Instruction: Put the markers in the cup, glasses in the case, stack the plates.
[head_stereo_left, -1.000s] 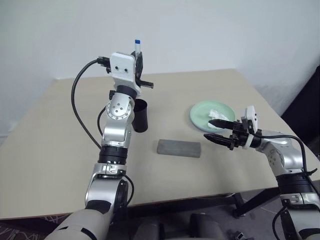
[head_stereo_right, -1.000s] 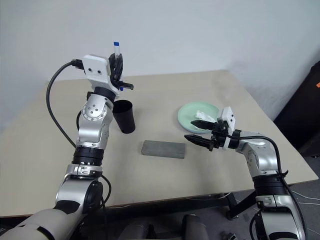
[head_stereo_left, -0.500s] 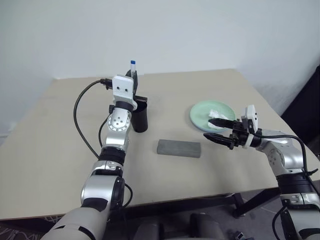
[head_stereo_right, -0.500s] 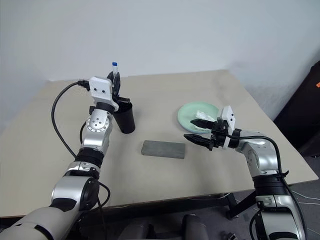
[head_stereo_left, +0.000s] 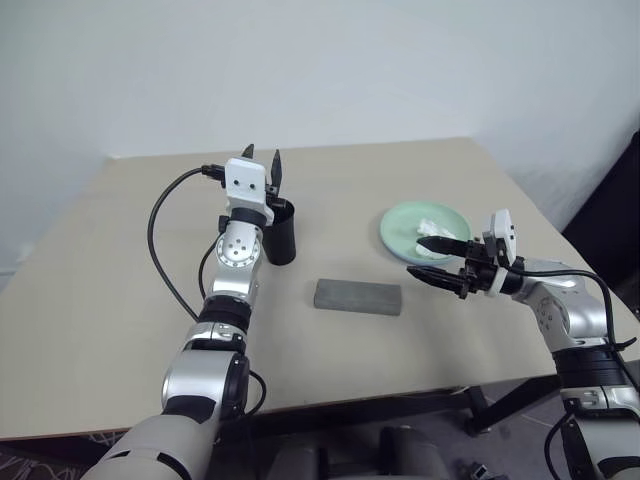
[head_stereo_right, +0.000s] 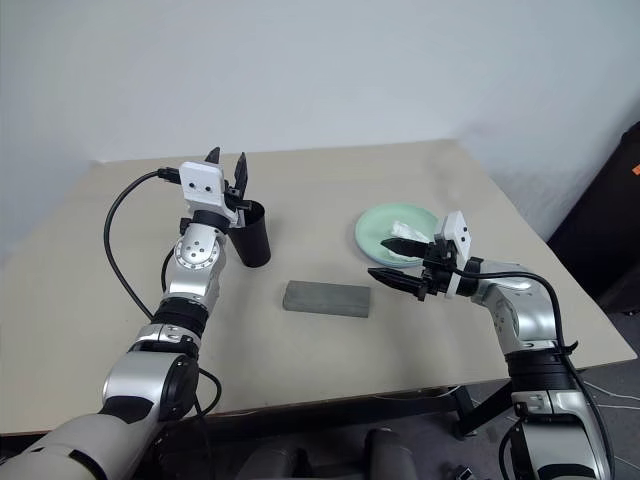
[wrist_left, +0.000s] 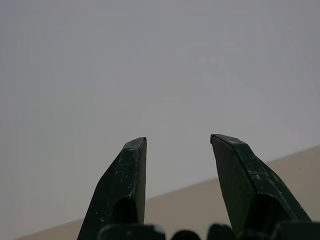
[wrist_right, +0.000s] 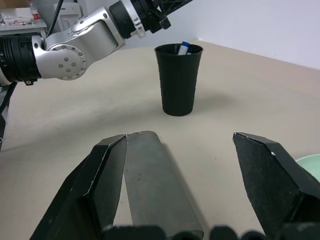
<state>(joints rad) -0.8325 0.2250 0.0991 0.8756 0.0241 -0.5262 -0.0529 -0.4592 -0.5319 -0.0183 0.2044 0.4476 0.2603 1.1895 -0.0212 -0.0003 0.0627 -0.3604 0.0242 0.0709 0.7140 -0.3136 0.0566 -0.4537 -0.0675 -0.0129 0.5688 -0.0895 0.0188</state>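
Left gripper (head_stereo_left: 262, 154) stands just above the rim of the black cup (head_stereo_left: 281, 232), fingers parted and empty, tips pointing up and forward. Blue cap of a marker (wrist_right: 183, 47) peeks over the cup rim in the right wrist view; the marker sits inside the cup. Right gripper (head_stereo_left: 425, 258) hovers level over the table (head_stereo_left: 120, 300), fingers spread wide with nothing between them, between the grey case (head_stereo_left: 357, 296) and the pale green plate (head_stereo_left: 400, 222). Case lies closed near the table's middle, apart from the cup and from the plate. Crumpled white tissue (head_stereo_left: 432, 224) rests on the plate, just beyond the right gripper's upper finger. One second ago the left gripper was raised well above the cup, shut on the blue-capped marker held upright; half a second ago it had come down with the marker over the cup mouth; now the fingers have opened and the marker is gone from them. Right arm, case and plate unchanged. Table top is plain beige; pale wall (head_stereo_left: 400, 60) behind it, dark floor past the right edge.
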